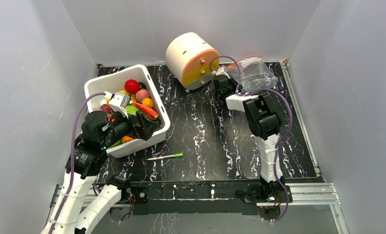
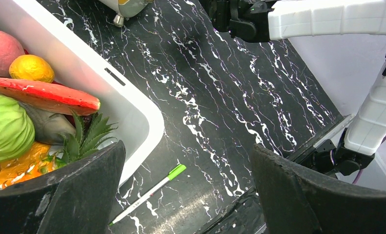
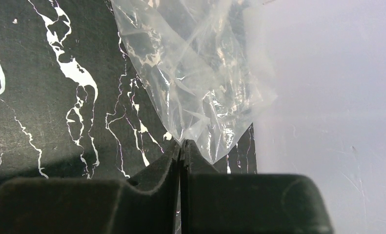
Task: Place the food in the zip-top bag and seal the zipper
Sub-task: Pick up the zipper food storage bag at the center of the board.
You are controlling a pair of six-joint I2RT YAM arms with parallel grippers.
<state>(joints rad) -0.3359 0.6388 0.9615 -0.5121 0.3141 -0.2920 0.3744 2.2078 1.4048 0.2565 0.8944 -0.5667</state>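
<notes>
Seemingly my right gripper pinches shut on the zip-top bag at mid-frame — thin, slippery, floppy film — its stiffer zipper would hold better.

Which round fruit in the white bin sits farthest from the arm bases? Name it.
The red ball; the pink fruit and the yellow-orange one lie nearer, beside it in the white bin.

Lab test booth: plain white walls, marbled black tabletop.

Bright, even light from above; soft shadows on the counter; glare on the bag; right tool blurred
</notes>
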